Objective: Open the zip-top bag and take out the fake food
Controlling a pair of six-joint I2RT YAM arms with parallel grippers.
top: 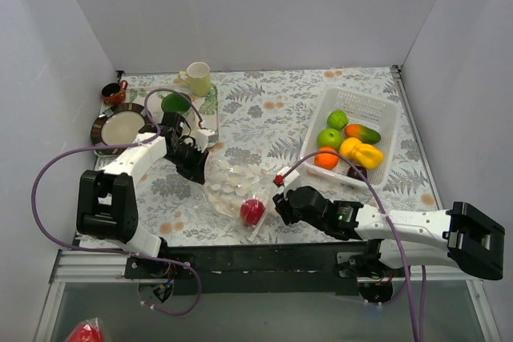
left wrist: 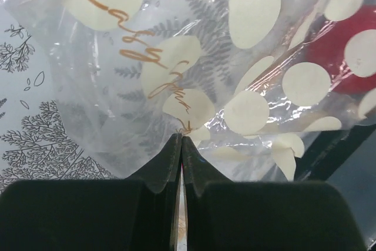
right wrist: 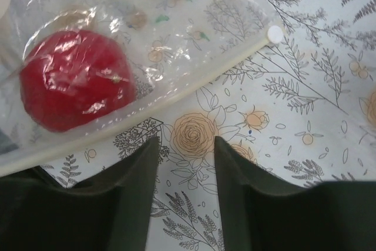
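The zip-top bag (top: 228, 183), clear with cream dots, lies on the floral tablecloth in the middle. One red fake fruit (top: 252, 211) is inside it near the zip end. My left gripper (top: 196, 162) is shut and pinches the bag's far edge; in the left wrist view the film (left wrist: 176, 57) bunches at the closed fingertips (left wrist: 181, 140). My right gripper (top: 282, 202) is open and empty beside the bag's zip strip (right wrist: 176, 95), which has a white slider (right wrist: 274, 34), with the red fruit (right wrist: 73, 80) just beyond. Several other fake foods (top: 346, 143) lie in the white basket (top: 377, 106).
A green mug (top: 175, 103), a cream mug (top: 198, 78), a plate (top: 120, 126) and a small brown cup (top: 113, 94) stand at the back left, close behind my left arm. Grey walls enclose the table. The table's front edge is just in front of my right gripper.
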